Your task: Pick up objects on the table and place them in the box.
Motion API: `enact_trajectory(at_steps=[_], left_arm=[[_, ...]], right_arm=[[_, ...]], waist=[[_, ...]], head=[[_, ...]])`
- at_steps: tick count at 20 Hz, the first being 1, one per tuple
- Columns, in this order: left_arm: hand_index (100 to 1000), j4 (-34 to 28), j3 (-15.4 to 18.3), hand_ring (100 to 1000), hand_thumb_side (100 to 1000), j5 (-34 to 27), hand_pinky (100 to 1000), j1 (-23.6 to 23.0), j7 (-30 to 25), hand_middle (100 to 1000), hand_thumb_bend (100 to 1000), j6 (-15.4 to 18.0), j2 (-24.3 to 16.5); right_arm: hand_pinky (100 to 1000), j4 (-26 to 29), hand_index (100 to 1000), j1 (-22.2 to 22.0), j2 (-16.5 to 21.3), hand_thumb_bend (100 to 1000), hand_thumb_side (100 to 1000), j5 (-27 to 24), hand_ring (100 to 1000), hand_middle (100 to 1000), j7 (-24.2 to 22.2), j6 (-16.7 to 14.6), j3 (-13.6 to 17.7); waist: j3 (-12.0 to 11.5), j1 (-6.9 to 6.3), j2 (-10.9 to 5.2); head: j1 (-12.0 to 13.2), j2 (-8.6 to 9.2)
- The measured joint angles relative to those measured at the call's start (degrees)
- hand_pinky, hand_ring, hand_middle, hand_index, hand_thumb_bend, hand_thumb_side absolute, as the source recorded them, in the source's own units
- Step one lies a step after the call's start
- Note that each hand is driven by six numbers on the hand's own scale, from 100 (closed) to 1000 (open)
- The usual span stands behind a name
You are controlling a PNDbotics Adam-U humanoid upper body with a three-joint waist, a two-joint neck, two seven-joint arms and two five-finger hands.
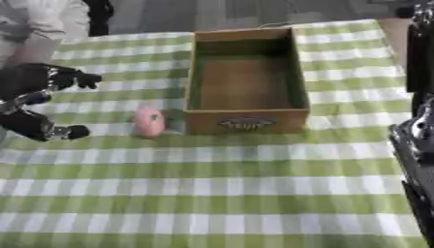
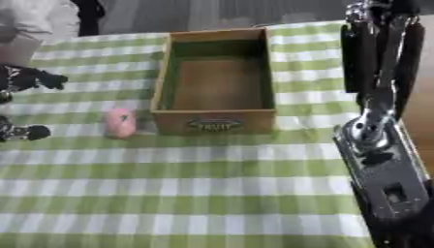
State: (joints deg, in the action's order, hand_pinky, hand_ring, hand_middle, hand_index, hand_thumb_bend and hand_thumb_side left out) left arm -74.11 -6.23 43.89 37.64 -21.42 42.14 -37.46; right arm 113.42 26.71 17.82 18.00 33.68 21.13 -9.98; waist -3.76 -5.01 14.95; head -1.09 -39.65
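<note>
A pink oval object (image 1: 149, 122) lies on the green checked tablecloth, just left of the wooden box's front corner. The open-topped box (image 1: 246, 121) stands at the table's far middle, and I see nothing inside it. My left hand (image 1: 32, 99) hovers at the left edge, a little left of the pink object. It is open, with fingers and thumb spread and nothing between them. My right hand (image 2: 381, 58) shows at the right edge in the right eye view, beside the box. It is open too, fingers straight and pointing up, and it holds nothing.
The checked tablecloth (image 1: 220, 193) covers most of the table, with a wide stretch of cloth in front of the box. My right forearm (image 2: 386, 179) runs down the right side. A person stands past the far left corner.
</note>
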Motion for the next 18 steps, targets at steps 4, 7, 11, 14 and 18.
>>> enact_trajectory(at_steps=[4, 7, 11, 14, 18], left_arm=[[971, 0.43, -0.29, 724, 931, -0.72, 645, 1.30, -0.26, 715, 473, -0.26, 1.50], [965, 0.92, -0.59, 720, 923, -0.54, 642, 2.65, -0.33, 708, 452, -0.33, 3.16], [964, 1.91, -0.80, 721, 923, 1.09, 643, 3.84, -0.43, 708, 449, -0.43, 5.70], [963, 2.62, -0.98, 714, 902, 2.37, 639, 4.29, -0.44, 698, 428, -0.44, 6.94], [990, 4.13, -1.49, 721, 897, 4.93, 645, 5.04, -0.53, 710, 485, -0.53, 9.56]], right_arm=[[850, 0.00, 882, -0.04, 0.00, 100, 1000, -0.04, 675, 685, 0.12, 0.12, -0.04], [851, 0.00, 882, -0.07, -0.01, 100, 1000, -0.11, 675, 685, 0.13, 0.13, -0.20], [851, 0.00, 882, -0.17, -0.01, 100, 1000, -0.19, 675, 685, 0.14, 0.14, -0.33], [853, 0.00, 881, -0.39, -0.02, 100, 1000, -0.22, 675, 685, 0.15, 0.14, -0.34], [853, 0.00, 880, -0.62, -0.02, 100, 1000, -0.40, 679, 684, 0.21, 0.08, -0.35]], waist=[[-0.17, 0.13, 0.03], [-0.27, 0.13, 0.03], [-0.28, 0.13, 0.03], [-0.28, 0.05, 0.03], [-0.25, -0.37, 0.03]], head=[[0.16, 0.00], [0.37, 0.00], [0.45, 0.00], [0.48, 0.00], [0.48, 0.00]])
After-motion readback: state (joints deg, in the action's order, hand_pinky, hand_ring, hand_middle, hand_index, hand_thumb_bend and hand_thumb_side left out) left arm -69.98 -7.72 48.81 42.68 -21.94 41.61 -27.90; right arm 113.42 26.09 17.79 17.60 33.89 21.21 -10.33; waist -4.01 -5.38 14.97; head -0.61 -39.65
